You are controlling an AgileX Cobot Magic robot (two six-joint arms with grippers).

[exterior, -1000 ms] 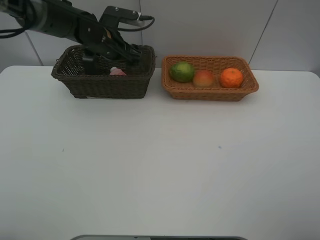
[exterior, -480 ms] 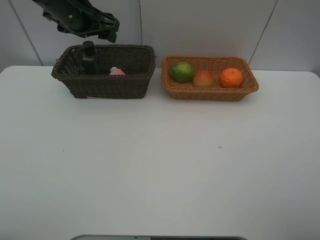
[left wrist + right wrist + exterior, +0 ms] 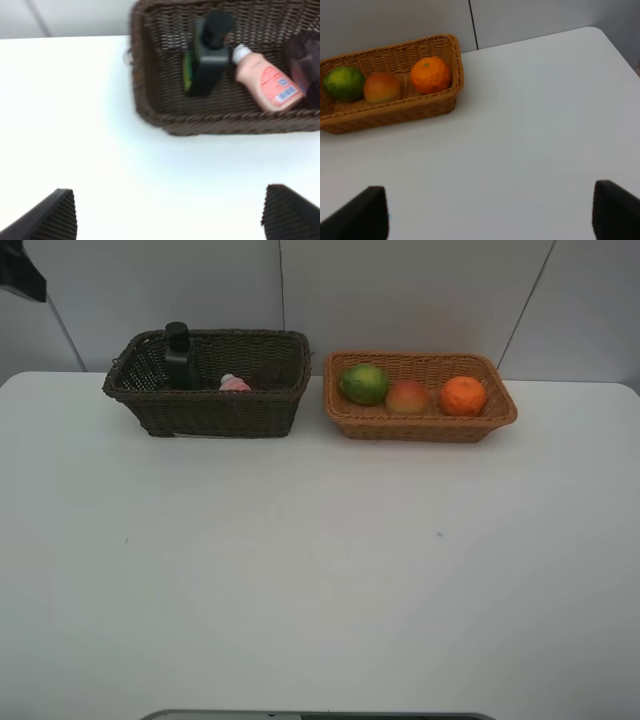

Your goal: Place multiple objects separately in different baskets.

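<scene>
Dark brown basket (image 3: 150, 105) held pump bottle (image 3: 205, 57), pink bottle (image 3: 265, 80), label print unreadable, and pink cup (image 3: 305, 62). Tan basket (image 3: 420, 425) held three fruits. Left gripper (image 3: 165, 220) and right gripper (image 3: 490, 215) both spread, empty.

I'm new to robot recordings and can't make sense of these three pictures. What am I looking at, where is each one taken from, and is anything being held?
A two-armed robot is sorting things into baskets on a white table. One picture comes from a high camera; the other two from cameras on each wrist, where the dark shapes are fingertips. The dark brown basket holds a dark green pump bottle, a small pink bottle and a pink cup. The tan basket holds a green fruit, a peach-red fruit and an orange. The left gripper and right gripper are open, holding nothing.
</scene>
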